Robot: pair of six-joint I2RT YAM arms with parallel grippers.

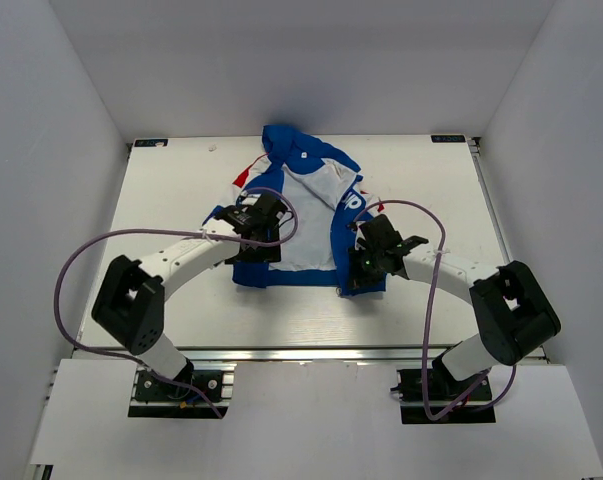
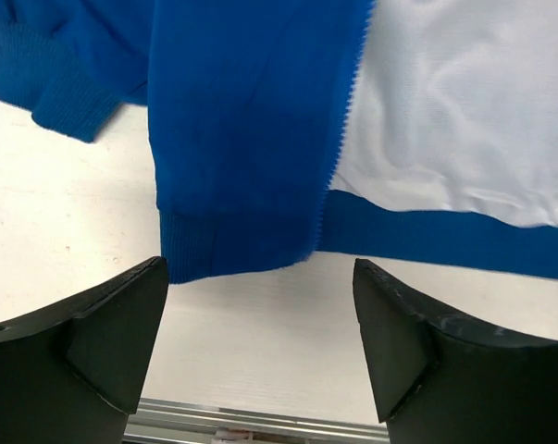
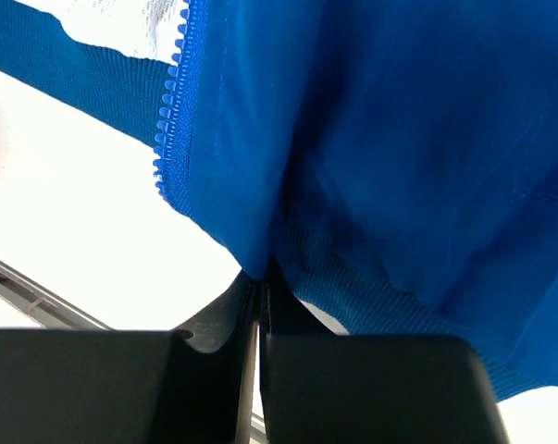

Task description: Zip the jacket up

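The blue jacket (image 1: 311, 165) lies open on the table, its white lining (image 1: 301, 225) facing up. My left gripper (image 1: 249, 250) is open and empty over the left front panel; in the left wrist view that panel's hem (image 2: 232, 250) and zipper edge (image 2: 339, 157) lie just beyond the fingers (image 2: 103, 342). My right gripper (image 1: 363, 270) is shut on the bottom hem of the right front panel (image 3: 279, 250), beside the blue zipper teeth (image 3: 172, 102). White lettering (image 1: 353, 199) shows on the right panel.
The white table (image 1: 171, 200) has an aluminium rail (image 1: 301, 352) along its near edge. White walls enclose the back and both sides. The arms' purple cables (image 1: 81, 255) loop above the table on each side.
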